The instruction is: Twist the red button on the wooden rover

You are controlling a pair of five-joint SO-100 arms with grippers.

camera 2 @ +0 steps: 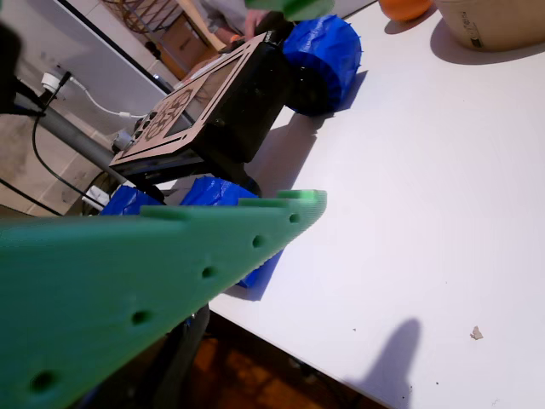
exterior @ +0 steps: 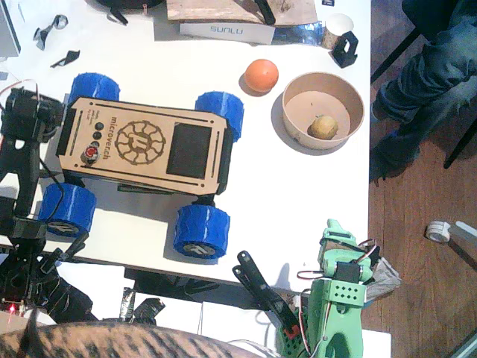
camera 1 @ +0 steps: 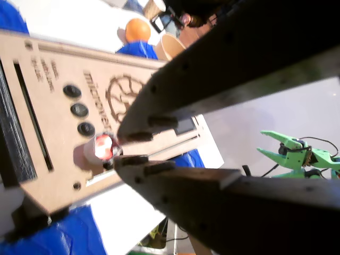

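The wooden rover (exterior: 141, 142) with four blue wheels stands on the left half of the white table. Its red button (exterior: 91, 154) sits at the left end of the deck, below three small black buttons. My black left arm (exterior: 26, 119) stands just past that end. In a wrist view my left gripper (camera 1: 118, 147) has its jaws drawn together with nothing between them, tips right beside the red button (camera 1: 103, 147); whether they touch it I cannot tell. My green right gripper (camera 1: 264, 144) rests open at the table's front right, away from the wooden rover (camera 2: 204, 111).
An orange ball (exterior: 261, 74) lies behind the rover. A tan bowl (exterior: 298, 134) with a small yellowish lump in it stands at the back right. A person's legs (exterior: 417, 82) show beyond the right table edge. Clutter lines the back edge.
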